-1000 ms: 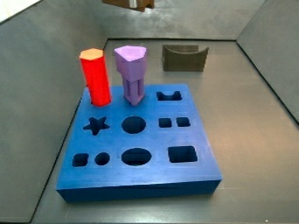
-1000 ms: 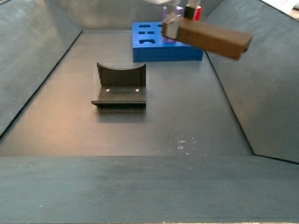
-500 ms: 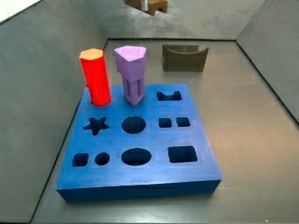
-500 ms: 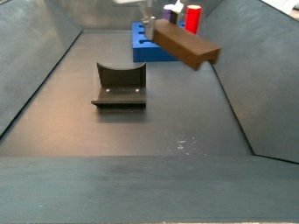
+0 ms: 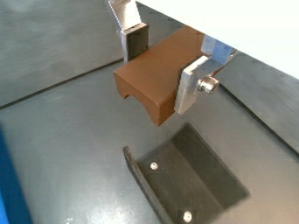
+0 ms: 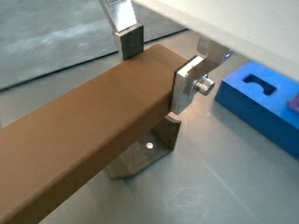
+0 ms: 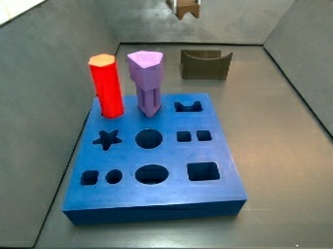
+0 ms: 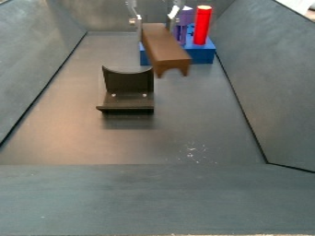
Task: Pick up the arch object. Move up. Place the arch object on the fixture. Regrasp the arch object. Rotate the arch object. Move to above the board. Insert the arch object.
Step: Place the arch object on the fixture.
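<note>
Room: floor (image 8: 185, 129) was bare grey between fixture (image 8: 125, 90) and near edge; sloped grey walls closed in both sides in both side views.
Board: blue board (image 7: 154, 156) sat at the far end from the fixture, well apart; red peg (image 7: 105, 86) and purple peg (image 7: 147, 82) stood upright in its back row; arch hole (image 7: 190, 104) was open, just beside the purple peg.
End effector: end effector (image 5: 162, 59) hung in the air above the floor, between fixture and board in a side view (image 8: 150, 20); mostly cut off at the top edge of a side view (image 7: 186, 6).
Grip: silver fingers (image 5: 194, 76) were clamped on the arch (image 5: 160, 77), one on each long side; pads pressed on the brown faces in both wrist views.
Arch: arch (image 8: 163, 48) was held off the floor, long axis roughly level, notched end face showing in a wrist view; fixture (image 5: 187, 179) lay below it, not touching.
Wrist view: arch (image 6: 82, 131) ran long across the picture, board corner (image 6: 261, 101) beyond it.
Change: versus 0.5 s ago the arch had swung round, from pointing toward the right wall to lying lengthwise along the floor's run; end effector had shifted slightly toward the fixture side.
</note>
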